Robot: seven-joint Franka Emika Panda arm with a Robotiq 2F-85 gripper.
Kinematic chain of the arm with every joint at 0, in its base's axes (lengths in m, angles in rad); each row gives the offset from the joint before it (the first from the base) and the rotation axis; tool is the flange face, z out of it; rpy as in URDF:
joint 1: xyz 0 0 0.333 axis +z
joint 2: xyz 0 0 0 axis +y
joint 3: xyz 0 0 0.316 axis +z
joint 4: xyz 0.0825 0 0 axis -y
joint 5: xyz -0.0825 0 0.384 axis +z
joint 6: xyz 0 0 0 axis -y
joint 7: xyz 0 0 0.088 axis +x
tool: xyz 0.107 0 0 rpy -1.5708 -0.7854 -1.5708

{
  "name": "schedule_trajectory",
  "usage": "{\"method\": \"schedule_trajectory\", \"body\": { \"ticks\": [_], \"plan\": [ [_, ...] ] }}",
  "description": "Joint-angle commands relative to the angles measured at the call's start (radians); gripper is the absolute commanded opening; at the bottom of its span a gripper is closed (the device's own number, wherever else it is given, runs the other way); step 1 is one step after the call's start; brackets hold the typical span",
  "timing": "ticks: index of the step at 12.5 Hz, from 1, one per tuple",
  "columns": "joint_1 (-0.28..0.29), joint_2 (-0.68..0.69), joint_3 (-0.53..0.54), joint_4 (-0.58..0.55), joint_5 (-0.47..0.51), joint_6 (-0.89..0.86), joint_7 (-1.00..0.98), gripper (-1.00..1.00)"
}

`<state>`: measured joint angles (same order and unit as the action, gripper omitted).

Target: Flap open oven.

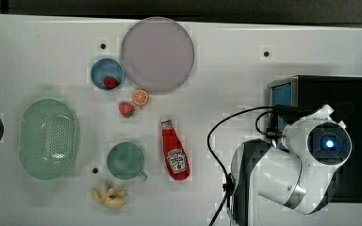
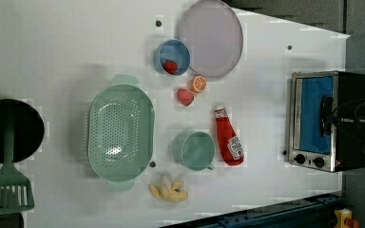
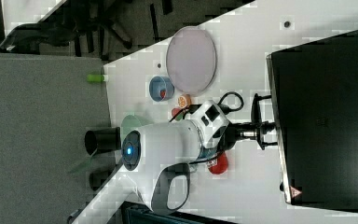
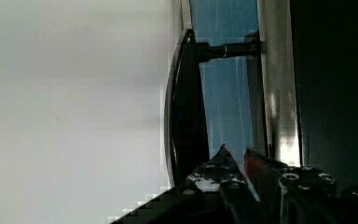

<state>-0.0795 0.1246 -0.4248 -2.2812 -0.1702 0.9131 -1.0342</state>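
Metal-tipped end effector point(image 4: 235, 161) beside oven point(image 4: 270, 93) — blue glass, black bar handle point(image 4: 184, 107)

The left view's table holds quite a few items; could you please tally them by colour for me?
Green: 3 (colander, mug, spatula)
Red: 3 (ketchup bottle, two strawberries)
Blue: 1 (bowl)
Purple: 1 (plate)
Orange: 1 (orange slice)
Yellow: 1 (bananas)
Black and silver: 1 (oven)
Black: 1 (pot)
Total: 12
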Motion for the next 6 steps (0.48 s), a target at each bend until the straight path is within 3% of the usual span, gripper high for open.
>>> {"method": "schedule_trajectory", "body": {
  "ticks": [1,6],
  "plan": [
    [0.043,0.011,0.031,-0.007,-0.041,0.009,-0.031,-0.65],
    [0.101,0.022,0.066,-0.024,-0.288,-0.007,0.269,-0.65]
  ]
}}
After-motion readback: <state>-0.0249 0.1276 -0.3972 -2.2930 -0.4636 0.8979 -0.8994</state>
